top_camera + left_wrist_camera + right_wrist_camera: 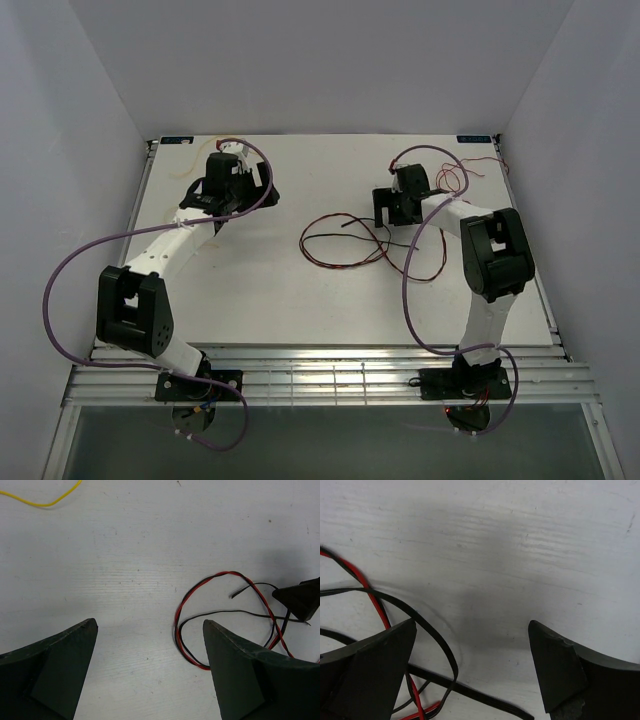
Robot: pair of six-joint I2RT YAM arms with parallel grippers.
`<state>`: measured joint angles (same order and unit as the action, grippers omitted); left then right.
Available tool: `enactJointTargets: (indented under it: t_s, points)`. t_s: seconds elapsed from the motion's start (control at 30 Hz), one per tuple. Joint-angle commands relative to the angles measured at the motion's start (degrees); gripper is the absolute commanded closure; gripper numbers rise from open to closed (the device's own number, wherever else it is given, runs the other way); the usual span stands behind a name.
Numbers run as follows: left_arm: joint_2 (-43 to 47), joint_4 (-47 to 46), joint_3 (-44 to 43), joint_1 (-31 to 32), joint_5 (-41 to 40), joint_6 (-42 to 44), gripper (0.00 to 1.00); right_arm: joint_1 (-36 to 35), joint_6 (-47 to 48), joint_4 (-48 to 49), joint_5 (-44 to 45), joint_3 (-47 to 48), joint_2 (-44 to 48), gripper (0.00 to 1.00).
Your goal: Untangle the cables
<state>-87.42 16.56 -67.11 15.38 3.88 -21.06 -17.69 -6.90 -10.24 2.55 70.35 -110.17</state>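
The cables (227, 573) are sprawling in a left-right loop just left of the right gripper (472, 625), way nearer it than the left gripper (150, 622), both sets of jaws hanging wide apart.

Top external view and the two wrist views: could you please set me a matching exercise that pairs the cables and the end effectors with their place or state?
Things:
1. yellow cable
2. red-and-black cable loop
3. left end effector
4. right end effector

Places or states:
A. open, with a black cable crossing its gap
B. far-left part of the table
C. open over bare surface, nothing in its gap
D. middle of the table

Pairs: 1-B, 2-D, 3-C, 4-A.
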Motion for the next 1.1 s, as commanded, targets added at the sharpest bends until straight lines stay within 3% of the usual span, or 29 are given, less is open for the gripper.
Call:
enactJointTargets:
  t_s: [0.0, 0.07, 0.1, 0.17, 0.2, 0.27, 0.57, 0.8, 1.07]
  points:
    - [2.08, -1.26, 0.14, 0.27, -0.63, -0.82, 0.02, -0.68, -2.24, -3.03, 3.6, 3.13, -1.01, 0.01]
    - [2.08, -1.26, 0.14, 0.27, -0.72, -0.74, 0.02, -0.76, -2.33, -2.77, 3.35, 2.17, -1.36, 0.17]
    - [2.08, -1.26, 0.23, 0.27, -0.89, -0.74, 0.02, -1.02, -2.59, -2.68, 3.34, 1.82, -1.28, 0.35]
    - [2.08, -1.18, 0.31, 0.27, -1.07, -0.83, 0.02, -1.2, -2.86, -2.68, 3.34, 0.59, -0.58, 0.51]
    - [1.99, -1.26, 0.31, 0.27, -1.15, -0.74, 0.02, -1.73, -2.6, -2.16, 3.34, -0.03, 0.38, 0.69]
    - [1.99, -1.18, 0.49, 0.27, -1.24, -0.83, 0.02, -1.99, -1.2, -1.72, 2.13, -1.26, 1.44, 0.9]
    - [1.81, -1.44, 0.84, 0.36, 0.6, -1.53, 0.02, -7.0, 9.33, 2.06, 1.94, -3.81, 18.13, 0.92]
    - [2.34, -3.11, 1.54, 0.53, 3.58, -2.06, 0.02, -18.58, 18.75, 3.04, 6.15, -1.71, 35.61, 0.92]
    - [6.29, -6.18, 4.26, 0.88, 10.7, -2.05, 0.02, -22.56, 21.04, 7.78, 3.35, 6.89, 42.32, 0.92]
